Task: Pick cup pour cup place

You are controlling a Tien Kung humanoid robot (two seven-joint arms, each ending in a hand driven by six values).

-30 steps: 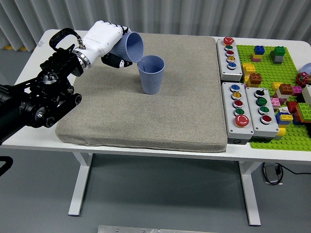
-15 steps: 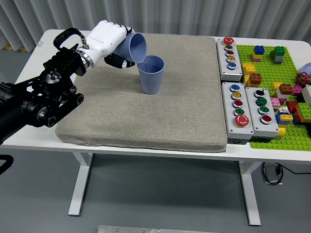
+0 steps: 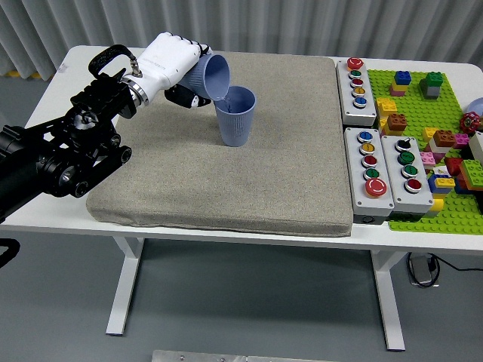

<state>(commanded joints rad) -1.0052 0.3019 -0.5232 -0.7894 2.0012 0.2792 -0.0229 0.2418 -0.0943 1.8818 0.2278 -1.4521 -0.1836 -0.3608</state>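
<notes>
A: We log the left hand [image 3: 167,62] with its white fingers wrapped round the held cup [image 3: 211,75], which is tipped well over, mouth facing right and down.

B: And the target? We see the standing cup [image 3: 235,115] upright on the grey mat [image 3: 226,188], toward its far part. The tipped cup's lip sits just over the standing cup's left rim, near enough that we cannot tell if they touch.

A: We read that placement as deliberate: lip above the opening, so anything poured falls inside and not on the mat. We can see a thin clear stream falling in.

B: Why a side grasp? We judge it leaves the mouth clear and lets the wrist do the tilting.

A: Step in hand, by our reckoning: the pour. Placing the cup down is not yet done.

B: The right hand is not in view. The button boxes [image 3: 377,162] and brick plate [image 3: 430,143] lie well apart at the right, clear of the work.

A: Risk we note: nudging the standing cup over.
</notes>
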